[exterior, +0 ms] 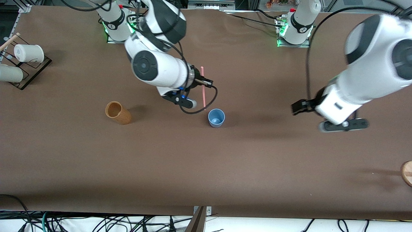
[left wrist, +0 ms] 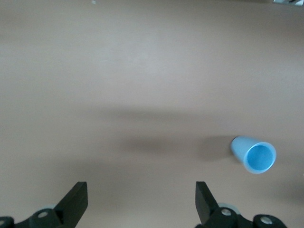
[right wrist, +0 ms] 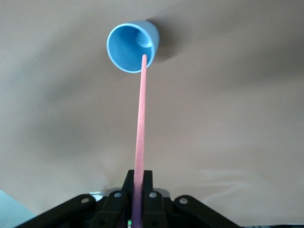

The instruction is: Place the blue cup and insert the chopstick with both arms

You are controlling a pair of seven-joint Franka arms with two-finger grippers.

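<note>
Front view: the blue cup (exterior: pixel 216 118) is standing upright mid-table, well apart from the tan cup (exterior: pixel 117 112) toward the right arm's end; the right gripper (exterior: pixel 206 82) is hanging high above the table near it, clenching the chopstick (exterior: pixel 203 87); the left gripper (exterior: pixel 297 107) is waiting over bare table (exterior: pixel 225 167), seemingly released.

Left wrist view: its fingers (left wrist: pixel 76 202) are standing spread; the blue cup (left wrist: pixel 254 155) is showing farther off.

Right wrist view: the chopstick (right wrist: pixel 140 128) is pointing toward the blue cup's (right wrist: pixel 132 46) mouth.
</note>
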